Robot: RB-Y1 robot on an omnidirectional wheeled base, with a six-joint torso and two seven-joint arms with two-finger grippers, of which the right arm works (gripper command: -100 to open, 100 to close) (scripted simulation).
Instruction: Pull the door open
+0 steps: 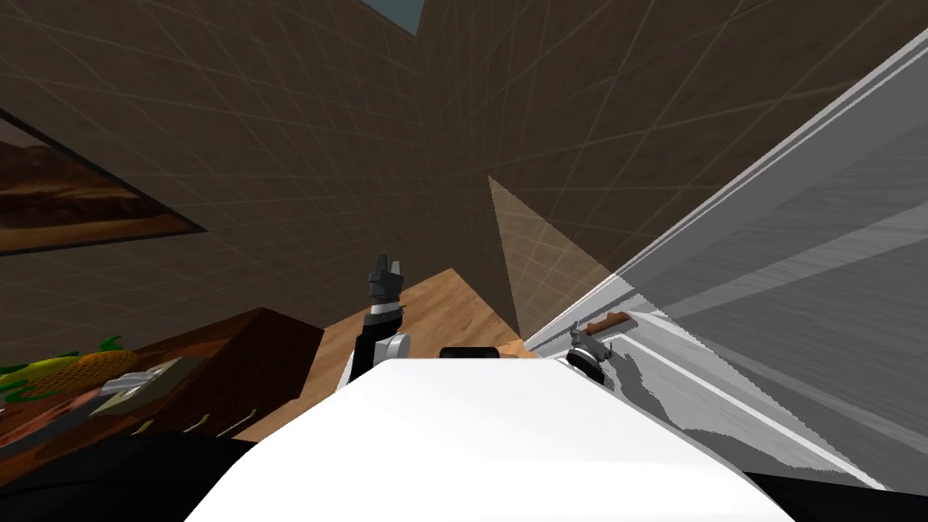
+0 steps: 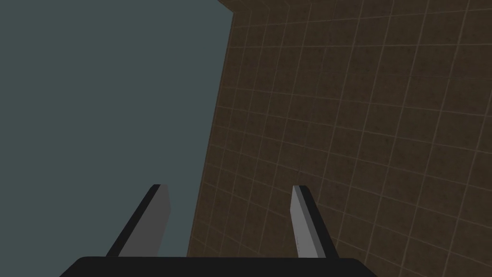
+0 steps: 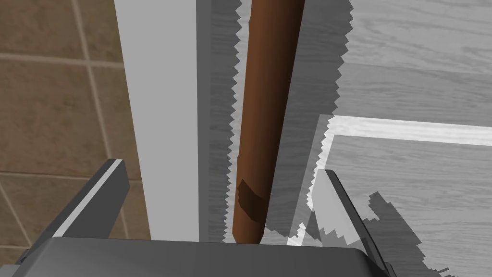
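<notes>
Close right gripper (image 3: pixel 219 168), wide open and empty, squarely on brown handle (image 3: pixel 266 96) between its 2 fingers, at edge of grey door (image 3: pixel 408 182). Pull back along swing arc to avoid slipping off. Leave left gripper (image 2: pixel 229 187) open, empty, raised clear

The door (image 1: pixel 797 272) is grey with a wood grain and has sunken panels bordered by paler strips; it stands upright on my right side. Its handle (image 3: pixel 269 96) is a slim, round, reddish-brown bar with a darker patch near one end. The bar lies along the door's face close to its edge and parallel to that edge, and it runs between the spread fingers of my right gripper (image 3: pixel 221 168), touching neither of them.
</notes>
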